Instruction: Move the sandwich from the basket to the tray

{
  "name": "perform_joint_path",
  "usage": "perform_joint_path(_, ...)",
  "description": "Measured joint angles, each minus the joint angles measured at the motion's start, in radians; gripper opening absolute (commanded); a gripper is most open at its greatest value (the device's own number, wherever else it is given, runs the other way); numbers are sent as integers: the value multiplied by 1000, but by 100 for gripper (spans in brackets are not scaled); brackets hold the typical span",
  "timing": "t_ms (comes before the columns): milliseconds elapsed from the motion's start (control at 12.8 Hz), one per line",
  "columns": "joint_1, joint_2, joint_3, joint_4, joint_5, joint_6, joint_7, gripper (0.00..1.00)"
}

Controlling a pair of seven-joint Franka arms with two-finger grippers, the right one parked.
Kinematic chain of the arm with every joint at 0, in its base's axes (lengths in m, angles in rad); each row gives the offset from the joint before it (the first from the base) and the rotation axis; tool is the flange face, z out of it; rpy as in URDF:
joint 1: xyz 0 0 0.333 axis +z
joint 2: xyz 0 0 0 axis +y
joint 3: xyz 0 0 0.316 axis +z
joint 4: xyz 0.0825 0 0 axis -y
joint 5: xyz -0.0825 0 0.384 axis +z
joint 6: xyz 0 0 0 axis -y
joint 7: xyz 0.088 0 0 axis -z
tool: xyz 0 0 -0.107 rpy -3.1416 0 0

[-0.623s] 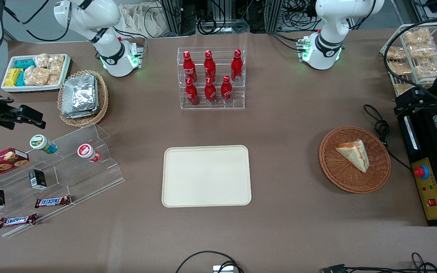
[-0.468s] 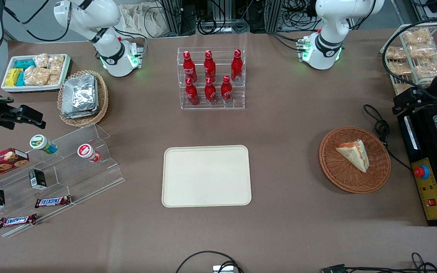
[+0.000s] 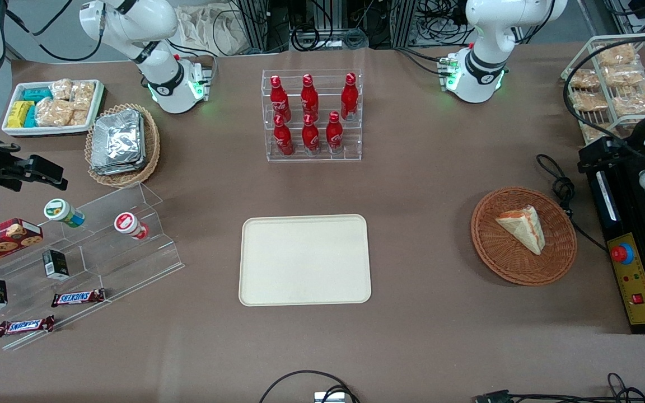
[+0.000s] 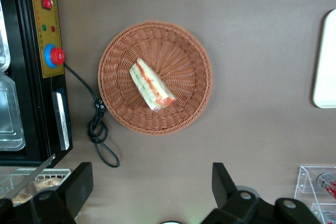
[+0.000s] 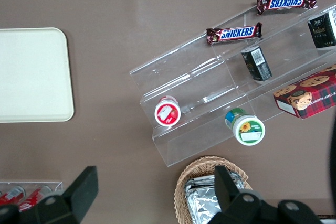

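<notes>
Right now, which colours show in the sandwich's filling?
Orange-red and green in the sandwich, clearest in the left wrist view.

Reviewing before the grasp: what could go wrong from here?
1. The sandwich is a clear-wrapped wedge lying at an angle in the basket; the open gripper, high above the table, may need to turn, or the fingers could slip off it.
2. A black cable lies close beside the basket; a low approach might snag it.
3. The tray lies some way from the basket; a weak hold could fail in transit.
</notes>
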Motion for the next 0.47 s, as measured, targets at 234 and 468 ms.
perform_joint_path(234,4,10,25,-91,5,77,-65,100)
perform_joint_path(468,5,-2,28,-225,5,207,-183,100)
